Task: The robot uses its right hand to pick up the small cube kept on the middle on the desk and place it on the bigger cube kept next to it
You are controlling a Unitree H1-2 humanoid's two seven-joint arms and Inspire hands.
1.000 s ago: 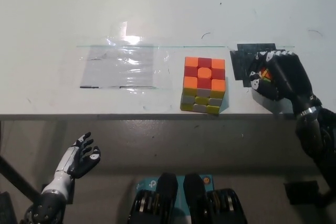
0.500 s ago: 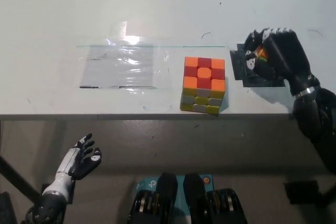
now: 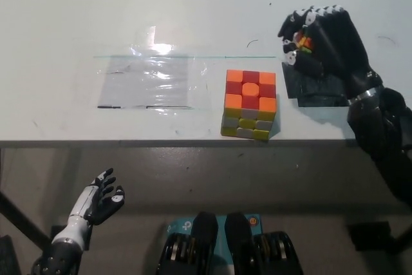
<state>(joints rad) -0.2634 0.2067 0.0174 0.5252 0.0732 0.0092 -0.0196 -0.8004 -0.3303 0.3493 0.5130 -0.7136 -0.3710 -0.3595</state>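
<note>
The bigger cube [image 3: 250,104], orange and red on top with yellow and white sides, stands near the desk's front edge. My black right hand [image 3: 320,44] is raised to its upper right, shut on the small cube [image 3: 304,42], of which only a red, yellow and orange sliver shows between the fingers. The hand hangs over the black patch [image 3: 315,85] on the desk, apart from the bigger cube. My white left hand [image 3: 100,201] rests below the desk at the lower left, fingers apart, holding nothing.
A clear taped plastic sheet [image 3: 148,80] lies left of the bigger cube. The white desk [image 3: 193,11] ends at its front edge just below the cube, with grey floor beneath.
My right hand has lifted the small cube off the black patch and moved it up and to the left, toward the bigger cube. The left hand has barely shifted.
</note>
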